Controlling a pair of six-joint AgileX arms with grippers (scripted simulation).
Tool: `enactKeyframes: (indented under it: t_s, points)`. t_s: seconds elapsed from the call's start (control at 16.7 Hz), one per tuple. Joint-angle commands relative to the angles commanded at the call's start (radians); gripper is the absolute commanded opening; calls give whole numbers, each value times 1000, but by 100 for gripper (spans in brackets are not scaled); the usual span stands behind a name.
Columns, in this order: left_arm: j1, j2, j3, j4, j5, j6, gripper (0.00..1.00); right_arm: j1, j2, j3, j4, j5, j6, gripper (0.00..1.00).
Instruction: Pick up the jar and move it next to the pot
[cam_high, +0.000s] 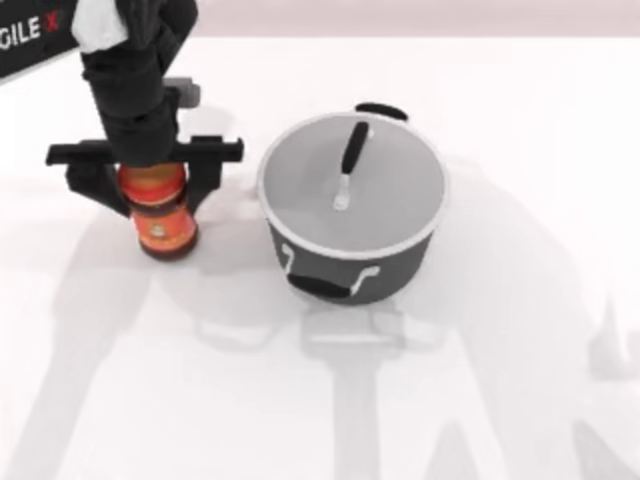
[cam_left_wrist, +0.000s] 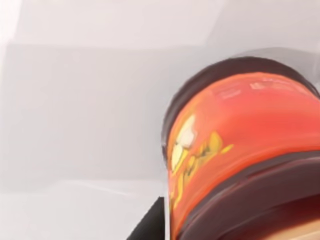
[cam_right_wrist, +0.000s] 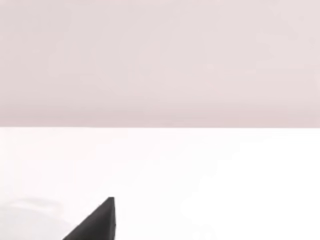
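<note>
The jar, small with an orange-red lid and label and a dark base, sits between the fingers of my left gripper, which is shut on it. It is to the left of the pot, with a narrow gap between them. The pot is large, dark grey and round, with a white-rimmed grey lid and a black lid handle. The lower right of the left wrist view is filled by the jar, with one dark finger against its side. Whether the jar's base touches the table cannot be told. My right gripper shows only as one dark fingertip.
The white table stretches around the pot to the front and right. A white sign with black letters stands at the back left corner. The right wrist view shows only bare table, a pale wall and a dark fingertip.
</note>
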Motion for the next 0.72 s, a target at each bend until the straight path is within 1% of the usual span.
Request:
enactKeyframes:
  t_s: [0.36, 0.42, 0.72]
  points:
    - [0, 0, 0, 0, 0, 0, 98, 0, 0, 0, 0, 0, 0, 100]
    - [0, 0, 0, 0, 0, 0, 100, 0, 0, 0, 0, 0, 0, 100]
    - [0, 0, 0, 0, 0, 0, 100, 0, 0, 0, 0, 0, 0, 100]
